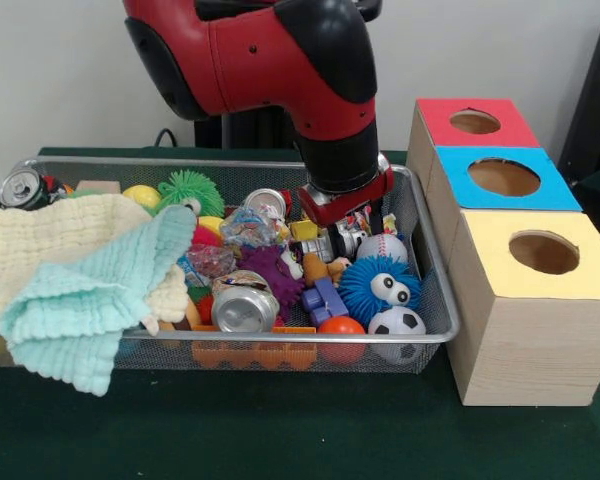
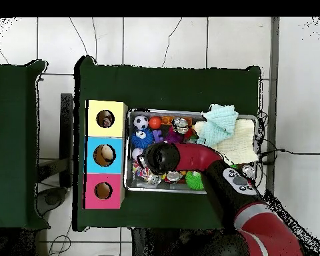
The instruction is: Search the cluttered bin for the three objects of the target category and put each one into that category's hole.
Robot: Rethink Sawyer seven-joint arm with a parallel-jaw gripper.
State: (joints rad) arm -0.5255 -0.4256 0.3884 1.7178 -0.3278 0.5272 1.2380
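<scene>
Hand [image 1: 345, 228] | down in bin [image 1: 435, 300] (among toys) | grip state unclear

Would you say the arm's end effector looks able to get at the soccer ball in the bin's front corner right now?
Probably yes: the soccer ball lies uncovered on top of the clutter, close to the end effector, with only the blue googly-eyed ball between them.
</scene>
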